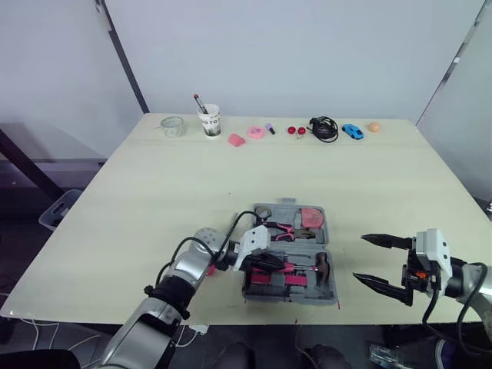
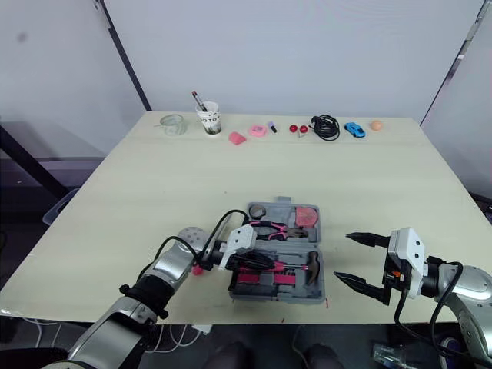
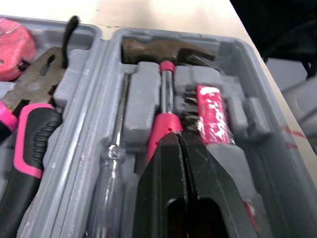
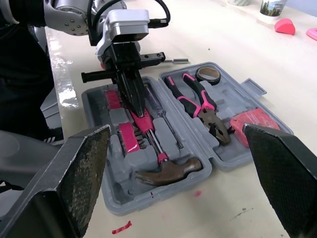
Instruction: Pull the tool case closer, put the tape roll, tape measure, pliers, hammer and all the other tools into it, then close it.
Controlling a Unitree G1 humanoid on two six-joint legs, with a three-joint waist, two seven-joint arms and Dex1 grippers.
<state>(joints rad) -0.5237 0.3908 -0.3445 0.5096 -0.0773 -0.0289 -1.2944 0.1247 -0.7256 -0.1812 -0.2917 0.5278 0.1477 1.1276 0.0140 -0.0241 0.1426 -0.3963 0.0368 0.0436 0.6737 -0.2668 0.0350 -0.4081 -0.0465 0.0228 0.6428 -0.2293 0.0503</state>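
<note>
At the near edge of the table (image 1: 192, 184), the left gripper (image 4: 139, 108) has its 2 black fingers pressed together. Their tips are on the pink handle of the hammer (image 4: 168, 174), which lies in the near half of the open grey tool case (image 1: 261, 294) with its head to the right. The pliers (image 4: 198, 101), tape roll (image 4: 207, 74) and pink tape measure (image 4: 255, 126) sit in the far half. Right of the case and apart from it, the right gripper (image 1: 360, 257) hovers with jaws spread wide, holding nothing. A paper cup (image 1: 209, 121), black cable (image 1: 324, 127) and blue toy car (image 1: 353, 131) line the far edge.
</note>
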